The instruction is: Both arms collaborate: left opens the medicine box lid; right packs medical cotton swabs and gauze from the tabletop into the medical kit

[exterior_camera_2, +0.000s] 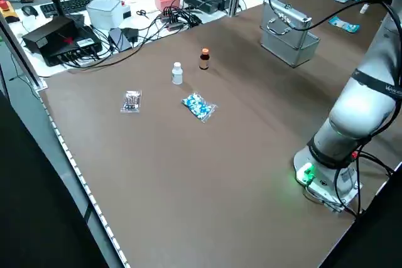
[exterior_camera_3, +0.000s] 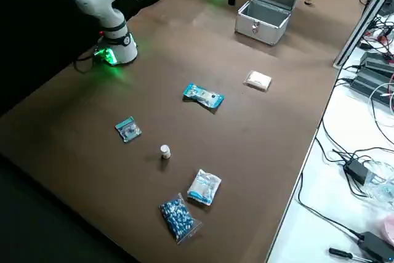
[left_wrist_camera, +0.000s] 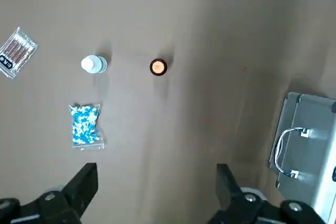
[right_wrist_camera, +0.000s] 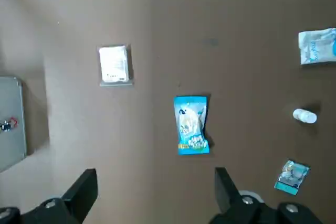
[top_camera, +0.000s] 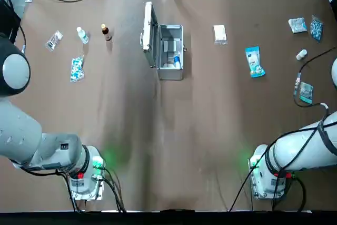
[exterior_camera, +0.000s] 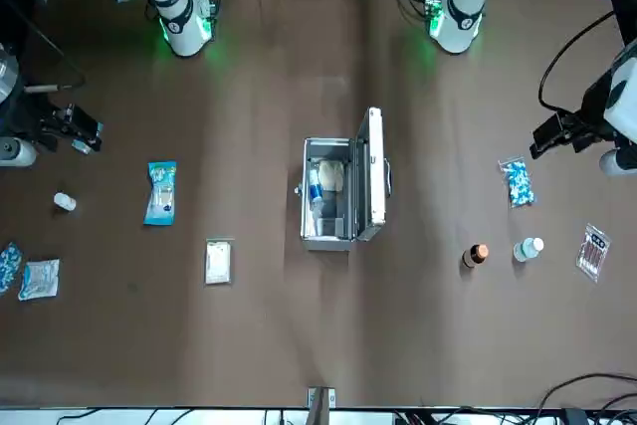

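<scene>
Nearest the camera in our left wrist view are the jaws of our left gripper (left_wrist_camera: 157, 174), parted wide with nothing between them, above our left side of the worktop (top_camera: 174, 146). Our right gripper (right_wrist_camera: 156, 176) hangs above our right side, its jaws likewise wide apart and holding nothing.

The metal medicine box (top_camera: 171, 51) sits between the two arms, toward the far edge, with its lid (top_camera: 150, 35) open and upright on our left. Inside we see a small blue-and-white bottle (exterior_camera: 316, 186) and a whitish item (exterior_camera: 331, 175) whose kind we cannot tell.

To the left of the box lie a clear packet (top_camera: 54, 40) and a bag of blue-and-white pieces (top_camera: 77, 69); a white-capped bottle (top_camera: 82, 35) and a brown bottle (top_camera: 106, 32) stand near them. To its right are a flat white packet (top_camera: 220, 34), then a light-blue packet (top_camera: 255, 61). Farther right we have a white-and-blue packet (top_camera: 297, 25) just beside a bag of dark-blue pieces (top_camera: 316, 28), a little white bottle (top_camera: 301, 55) standing upright, and a teal-edged packet (top_camera: 306, 92). We cannot tell for certain which hold swabs or gauze.
</scene>
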`<action>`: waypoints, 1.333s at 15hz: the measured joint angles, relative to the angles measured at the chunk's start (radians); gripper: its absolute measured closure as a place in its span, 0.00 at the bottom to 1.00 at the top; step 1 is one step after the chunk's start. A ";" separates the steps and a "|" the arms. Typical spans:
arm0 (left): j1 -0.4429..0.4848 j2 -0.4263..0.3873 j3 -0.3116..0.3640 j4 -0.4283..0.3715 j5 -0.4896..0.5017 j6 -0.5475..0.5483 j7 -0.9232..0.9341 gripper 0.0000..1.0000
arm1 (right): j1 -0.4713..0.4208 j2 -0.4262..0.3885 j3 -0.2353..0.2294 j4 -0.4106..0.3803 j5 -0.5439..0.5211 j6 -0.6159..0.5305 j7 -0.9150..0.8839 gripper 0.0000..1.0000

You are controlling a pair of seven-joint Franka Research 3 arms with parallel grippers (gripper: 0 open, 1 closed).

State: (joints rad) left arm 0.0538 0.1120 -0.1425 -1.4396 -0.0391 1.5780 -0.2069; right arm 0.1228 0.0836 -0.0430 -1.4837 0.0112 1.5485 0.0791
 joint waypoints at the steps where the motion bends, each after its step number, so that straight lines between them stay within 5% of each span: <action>1: 0.000 0.002 0.000 0.000 0.000 0.002 0.000 0.00 | 0.008 0.001 0.001 -0.023 0.000 0.002 0.001 0.01; 5: -0.003 0.005 -0.001 -0.001 0.000 0.005 0.000 0.00 | 0.009 0.012 -0.002 -0.142 0.002 0.067 0.010 0.01; 12: -0.003 0.019 -0.010 -0.002 0.000 0.012 0.001 0.00 | -0.114 0.047 -0.012 -0.419 0.059 0.304 0.003 0.02; 18: -0.003 0.025 -0.023 -0.002 0.000 0.013 0.001 0.00 | -0.148 0.208 -0.012 -0.511 0.061 0.453 -0.073 0.09; 20: -0.003 0.028 -0.026 -0.002 0.000 0.013 0.002 0.00 | -0.153 0.289 -0.012 -0.519 0.061 0.490 -0.077 0.19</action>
State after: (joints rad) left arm 0.0504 0.1398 -0.1685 -1.4418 -0.0390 1.5914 -0.2051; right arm -0.0299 0.3729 -0.0551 -2.0026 0.0726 2.0388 0.0018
